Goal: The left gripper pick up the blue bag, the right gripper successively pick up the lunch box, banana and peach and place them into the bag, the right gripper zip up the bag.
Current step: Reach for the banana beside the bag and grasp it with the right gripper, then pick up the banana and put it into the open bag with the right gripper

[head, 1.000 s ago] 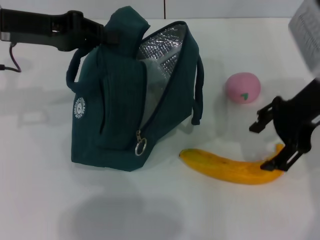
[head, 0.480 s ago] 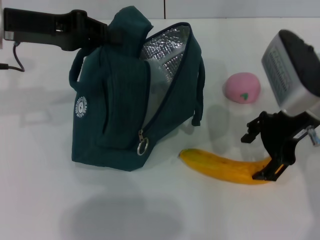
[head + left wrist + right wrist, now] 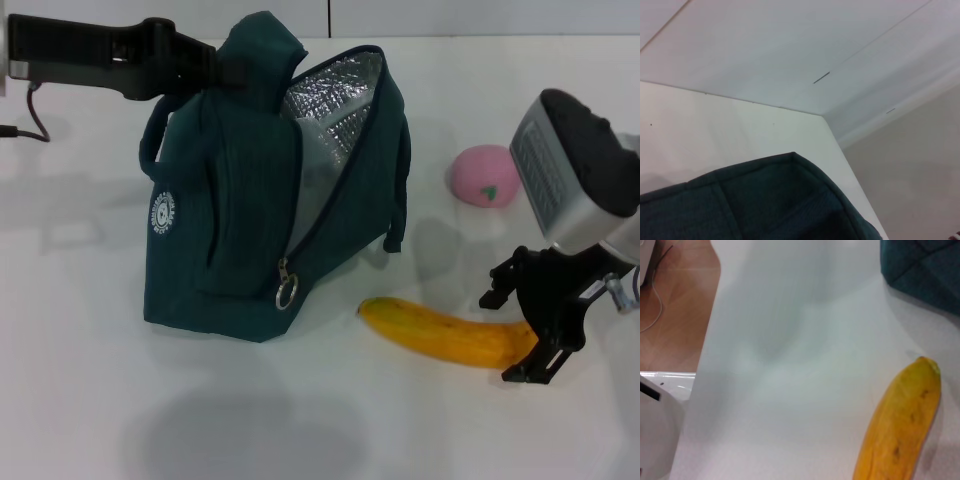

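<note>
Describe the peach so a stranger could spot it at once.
Start at the blue bag standing open on the white table. Look to its right, past the handle, to the far side of the banana. The peach is the only round pink thing, with a small green leaf mark.

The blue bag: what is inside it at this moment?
Through the open mouth of the blue bag, only silver foil lining and a pale shape lower down show; the bag's wall hides the rest, so the lunch box cannot be confirmed.
</note>
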Robot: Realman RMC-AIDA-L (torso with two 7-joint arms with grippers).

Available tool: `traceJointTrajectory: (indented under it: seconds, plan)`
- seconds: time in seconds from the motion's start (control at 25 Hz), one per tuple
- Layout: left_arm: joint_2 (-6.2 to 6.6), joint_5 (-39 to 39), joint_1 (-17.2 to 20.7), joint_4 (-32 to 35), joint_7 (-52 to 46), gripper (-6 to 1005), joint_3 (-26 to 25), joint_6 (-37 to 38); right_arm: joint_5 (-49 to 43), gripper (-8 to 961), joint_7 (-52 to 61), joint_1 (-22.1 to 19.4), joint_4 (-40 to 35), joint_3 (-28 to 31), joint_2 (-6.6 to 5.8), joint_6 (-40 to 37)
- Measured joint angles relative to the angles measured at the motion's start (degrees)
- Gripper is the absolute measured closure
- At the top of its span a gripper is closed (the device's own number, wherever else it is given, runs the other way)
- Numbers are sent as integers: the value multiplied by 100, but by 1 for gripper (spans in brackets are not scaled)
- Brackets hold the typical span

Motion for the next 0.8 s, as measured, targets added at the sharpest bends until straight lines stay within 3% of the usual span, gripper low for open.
traceJointTrajectory:
  seconds: [0.68,0.8]
  plan:
    - [28,29,-9,1,28,944,9,14,15,152,17,-127,-139,-796,1,264]
    - [34,29,0,1,34,944,9,18,43,286,27,-159,-249,-790,0,244]
